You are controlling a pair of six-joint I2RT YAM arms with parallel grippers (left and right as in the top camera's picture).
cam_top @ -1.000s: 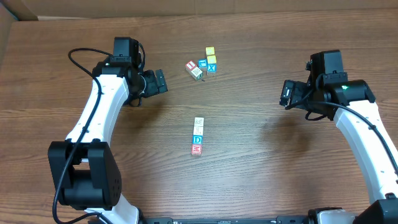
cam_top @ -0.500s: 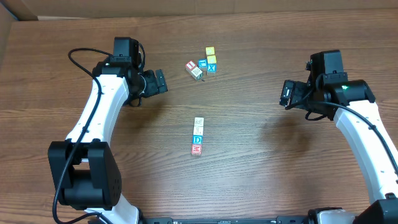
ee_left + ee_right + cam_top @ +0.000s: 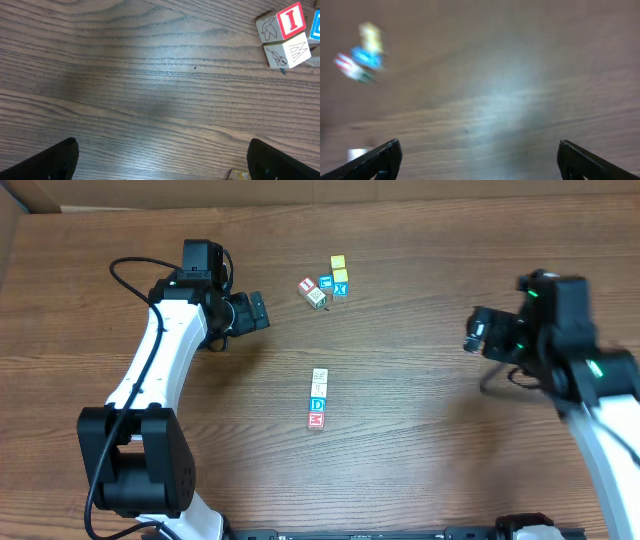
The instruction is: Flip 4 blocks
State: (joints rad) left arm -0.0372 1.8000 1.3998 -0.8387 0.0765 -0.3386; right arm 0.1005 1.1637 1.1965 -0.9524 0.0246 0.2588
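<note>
Overhead: four blocks (image 3: 318, 404) sit in one touching column at the middle of the bench (image 3: 420, 470): cream, cream, blue "D", red "M", far to near. Six other cubes (image 3: 326, 282) cluster behind them. The left claw (image 3: 258, 311) and right claw (image 3: 475, 332) hang well apart from the column.

Left wrist: two fingertips spread wide, holding nothing.

Right wrist: blurred, both tips wide apart, empty.

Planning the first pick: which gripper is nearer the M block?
Left. The left gripper hangs beyond the M block, off to its left; the right gripper is also beyond it, but farther off to its right.
</note>
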